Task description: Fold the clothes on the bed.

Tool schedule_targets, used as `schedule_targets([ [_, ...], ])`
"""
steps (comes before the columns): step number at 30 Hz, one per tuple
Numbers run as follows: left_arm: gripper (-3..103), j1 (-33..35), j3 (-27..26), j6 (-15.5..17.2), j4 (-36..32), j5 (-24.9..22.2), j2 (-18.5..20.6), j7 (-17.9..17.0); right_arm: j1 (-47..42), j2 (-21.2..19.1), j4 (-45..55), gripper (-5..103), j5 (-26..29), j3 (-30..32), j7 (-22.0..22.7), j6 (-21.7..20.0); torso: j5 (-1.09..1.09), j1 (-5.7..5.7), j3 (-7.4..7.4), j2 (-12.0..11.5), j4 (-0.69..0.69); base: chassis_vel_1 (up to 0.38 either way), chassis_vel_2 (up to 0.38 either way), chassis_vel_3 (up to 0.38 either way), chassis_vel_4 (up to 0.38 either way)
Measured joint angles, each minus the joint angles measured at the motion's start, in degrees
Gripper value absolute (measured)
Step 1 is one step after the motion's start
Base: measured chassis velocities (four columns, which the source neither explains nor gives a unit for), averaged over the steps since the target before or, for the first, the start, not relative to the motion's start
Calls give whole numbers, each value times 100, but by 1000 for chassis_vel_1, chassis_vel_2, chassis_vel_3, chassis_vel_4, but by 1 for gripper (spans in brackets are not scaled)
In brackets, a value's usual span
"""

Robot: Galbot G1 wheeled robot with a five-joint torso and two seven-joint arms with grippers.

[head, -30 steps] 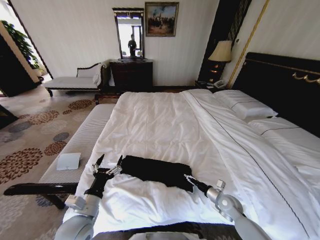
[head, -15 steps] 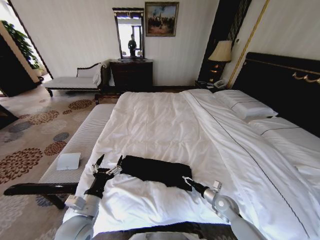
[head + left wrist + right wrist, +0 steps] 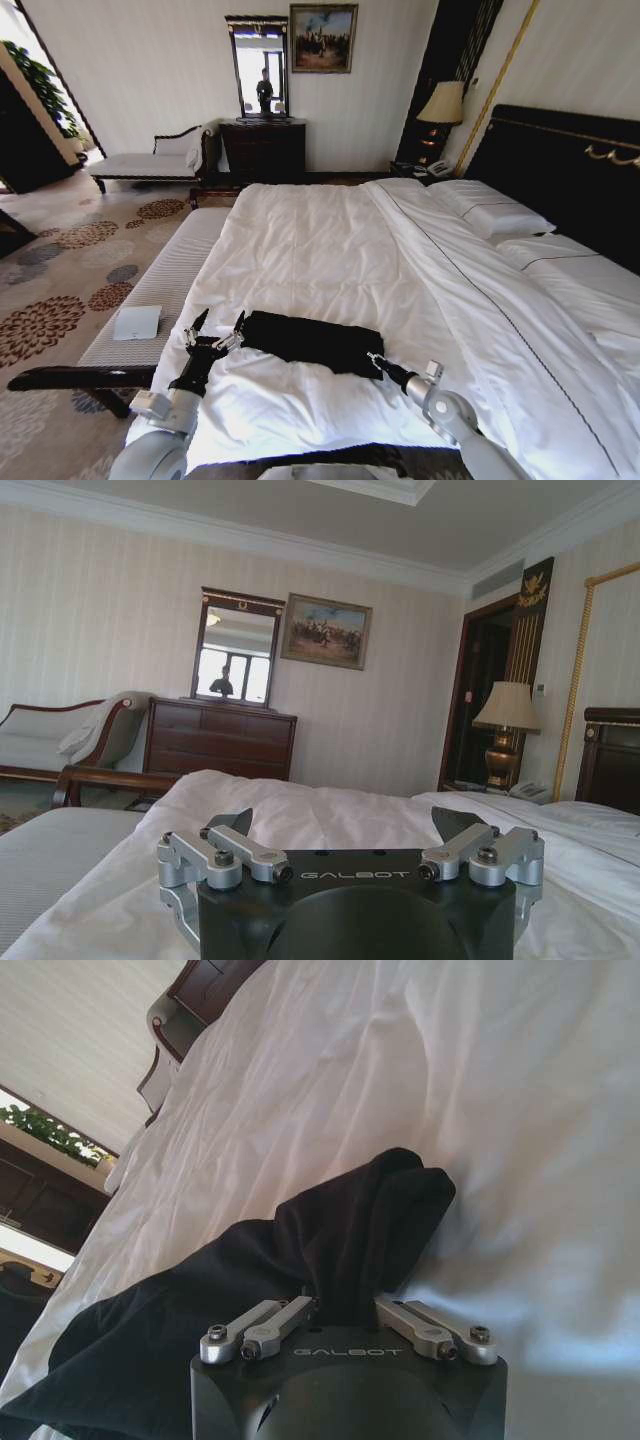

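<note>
**Right gripper pinching the shirt's near-right end; left gripper open beside it**

Nearest to us, at the near side of the bed (image 3: 330, 240), the right gripper (image 3: 373, 361) meets the near-right end of the shirt (image 3: 310, 340). In the right wrist view its fingers (image 3: 285, 1312) are drawn together on a bunched fold of black cloth (image 3: 340, 1240), so we read it as clamped on the shirt. The left gripper (image 3: 215, 328) sits just beside the shirt's left end, its fingers (image 3: 240, 825) spread apart and holding nothing; in the left wrist view only white bedding lies ahead of them.

The shirt lies as a narrow, already doubled band across the near part of the duvet (image 3: 300, 250), well apart from the pillows (image 3: 490, 212) at the far right. To the left, a bench (image 3: 150, 290) runs along the bed, with a white pad (image 3: 136, 322) on it.

We judge three risks here. The right grip takes a thick, rumpled wad, not a clean edge, so a lift could drag the layers askew and undo the fold. The fingers close near the duvet, so white cover could be caught with the black cloth. With the left end free, any pull from the right may slide the whole band instead of folding it.
</note>
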Motion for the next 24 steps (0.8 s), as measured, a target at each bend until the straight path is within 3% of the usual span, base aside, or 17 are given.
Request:
schedule_targets([
  [11,100,0,0,-1,0,0,0,3,-460,-453,550,6,-452,468,172,-1,-1,0,0,1,0,0,0,0,0],
  [15,100,0,1,-1,0,0,0,4,-695,-853,559,6,-693,849,211,43,0,0,0,1,-1,0,0,0,0],
  [21,100,0,0,-1,0,0,0,4,-906,-1240,526,6,-632,1354,226,44,1,0,0,1,-1,0,0,0,0],
  [24,100,0,0,-1,0,0,0,4,-1121,-1641,481,6,-894,1588,134,97,1,0,0,1,-2,0,0,0,0],
])
